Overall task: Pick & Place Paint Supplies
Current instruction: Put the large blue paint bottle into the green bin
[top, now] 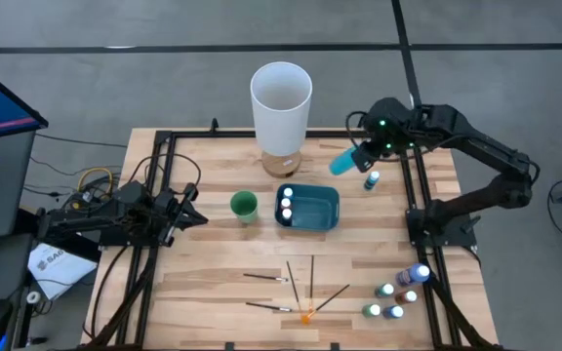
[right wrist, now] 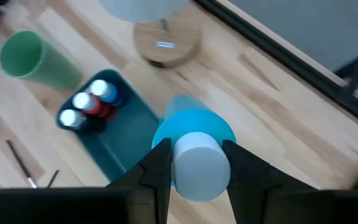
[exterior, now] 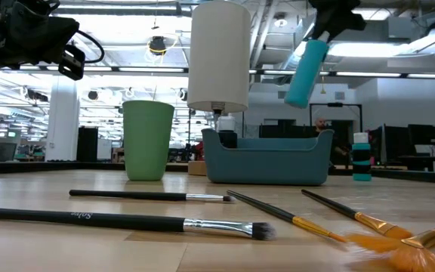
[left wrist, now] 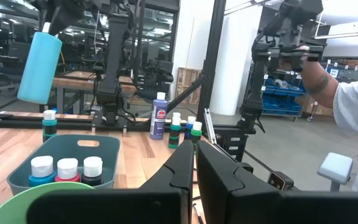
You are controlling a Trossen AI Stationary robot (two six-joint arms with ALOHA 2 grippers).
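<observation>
My right gripper is shut on a light blue paint bottle, high above the table's far right part, just right of the teal bin. The bin holds three pale-capped bottles. One dark-banded bottle stands on the table below the gripper. Several more bottles stand in a group at the near right. Several thin brushes, three orange-tipped, lie flat near the front edge. My left gripper rests shut at the table's left, beside the green cup. My right gripper pinches the bottle's white cap between its two fingers, one on each side. The fingers slant down from above. The bottle is lifted clear and hangs tilted below the fingers, its blue body lower than the cap.
A tall white cylinder on a round wooden base stands behind the bin. A small green cup stands left of the bin. Black frame rails run along the table's sides. A person shows beyond the table in the left wrist view.
</observation>
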